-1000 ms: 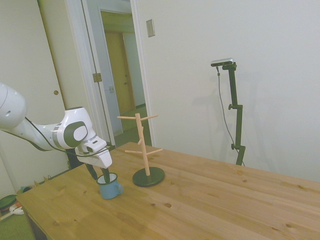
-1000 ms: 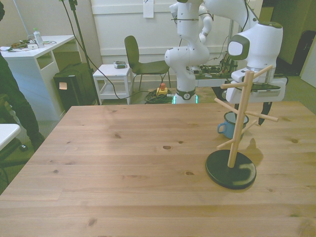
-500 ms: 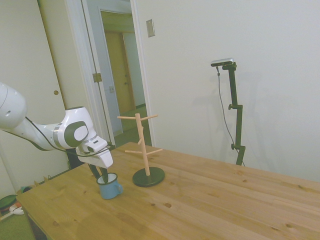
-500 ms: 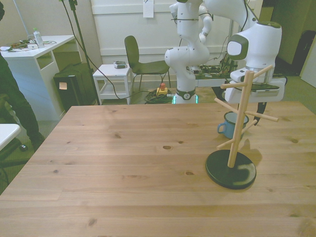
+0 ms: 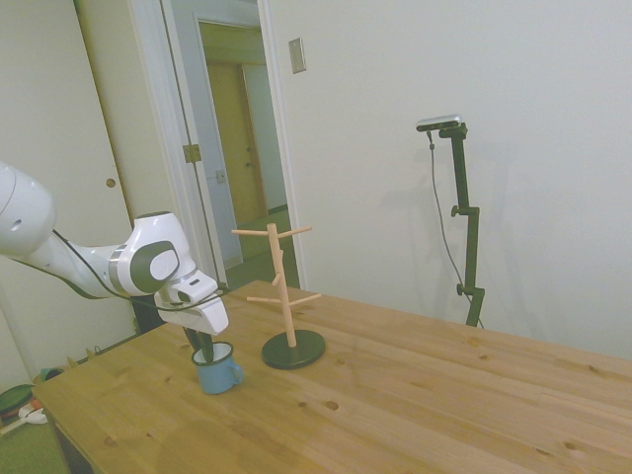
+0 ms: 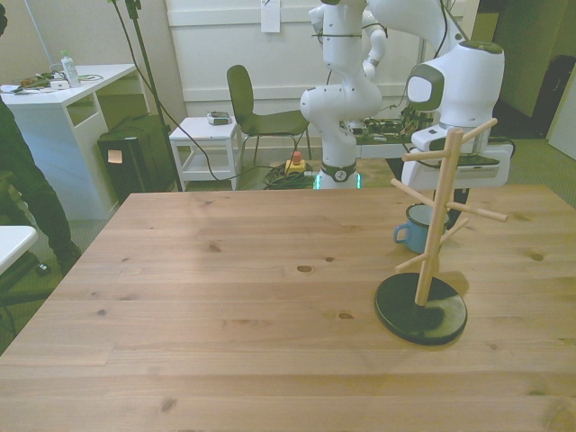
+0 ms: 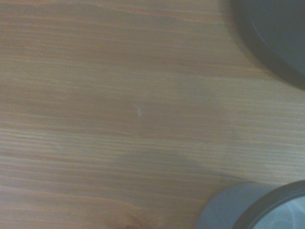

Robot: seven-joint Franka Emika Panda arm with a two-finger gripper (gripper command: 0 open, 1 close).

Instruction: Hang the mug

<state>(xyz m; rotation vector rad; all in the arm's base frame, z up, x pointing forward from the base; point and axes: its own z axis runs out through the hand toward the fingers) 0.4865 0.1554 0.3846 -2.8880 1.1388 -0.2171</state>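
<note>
1. Low in the left third of the side view, the mug (image 5: 217,368) stands upright on the table (image 5: 415,395), its mouth facing up and its loop handle turned toward the frame's right.
2. Directly above it sits the gripper (image 5: 204,348): one dark finger reaches down at or just inside the mug's rim, so the mug lies straight below the claw. The claw is closing on the rim.
3. Just right of the mug in the side view stands the wooden mug tree (image 5: 285,296) on its dark round base, near but not touching; its pegs rise above the mug's level, so the coming move likely turns on lifting up and then across toward a peg.
4. Compared with a second ago, the wrist has shifted slightly toward the tree, while the mug sits on the same spot.
</note>
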